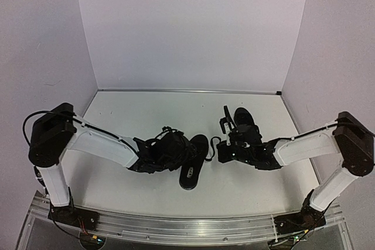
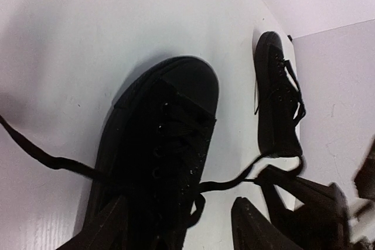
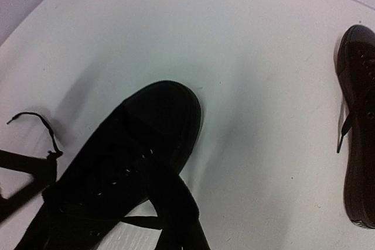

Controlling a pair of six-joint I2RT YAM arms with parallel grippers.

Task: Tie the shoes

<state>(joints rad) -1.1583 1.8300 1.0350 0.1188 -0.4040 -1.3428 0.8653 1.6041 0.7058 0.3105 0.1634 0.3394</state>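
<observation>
Two small black shoes lie on the white table. The near shoe [image 1: 197, 151] [image 2: 161, 144] [image 3: 126, 144] is in the middle, the far shoe [image 1: 244, 117] [image 2: 274, 98] [image 3: 358, 133] behind it to the right. My left gripper [image 1: 169, 146] [image 2: 180, 206] is open above the near shoe's laced top; one finger is over the shoe, the other over the table beside it. A thin lace [image 2: 234, 182] runs from this shoe to my right gripper [image 1: 220, 149] [image 3: 167, 184], which is shut on it. The other lace [image 2: 41, 156] trails off to the left.
White walls enclose the table on three sides, with the back edge [image 1: 187, 91] beyond the shoes. Both arms reach in towards the middle from the near corners. A loose lace end [image 3: 35, 122] lies on the table left of the near shoe.
</observation>
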